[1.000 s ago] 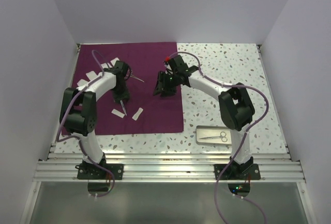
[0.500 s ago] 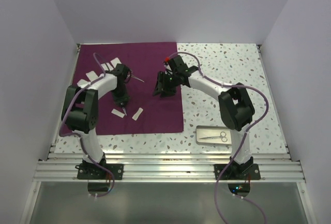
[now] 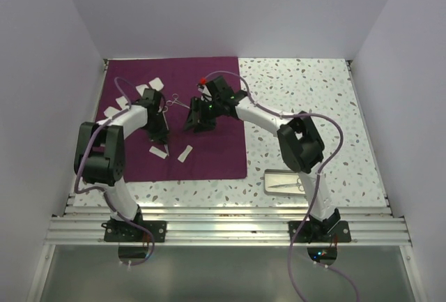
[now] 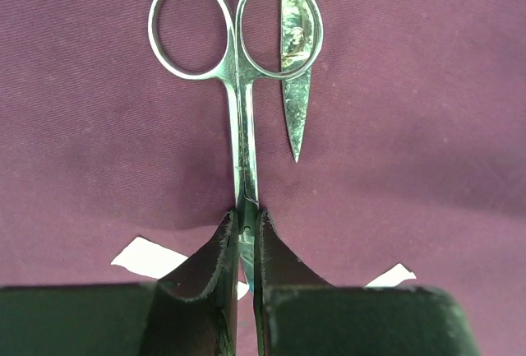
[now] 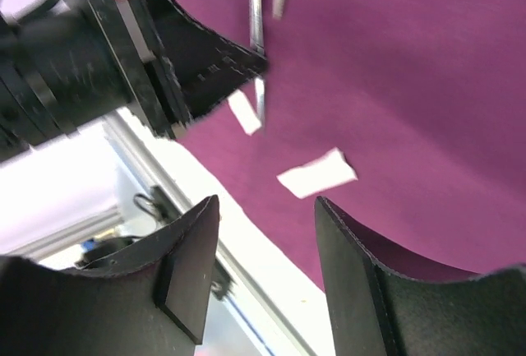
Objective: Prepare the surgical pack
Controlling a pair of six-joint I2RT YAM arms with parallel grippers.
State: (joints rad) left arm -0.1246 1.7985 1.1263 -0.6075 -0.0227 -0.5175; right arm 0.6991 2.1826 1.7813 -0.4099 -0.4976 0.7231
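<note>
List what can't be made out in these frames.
Left wrist: tips of the scissors hidden between the left fingers.
Left wrist: pointed instrument cut off by the top edge, handles unseen.
Right wrist: the scissors are blurred and cut off by the top edge.
Top external: right end of the steel tray hidden behind the right arm.

The left tool (image 4: 245,223) has clamped onto the scissors (image 4: 242,117) while the right tool (image 5: 265,202) swung left.
</note>
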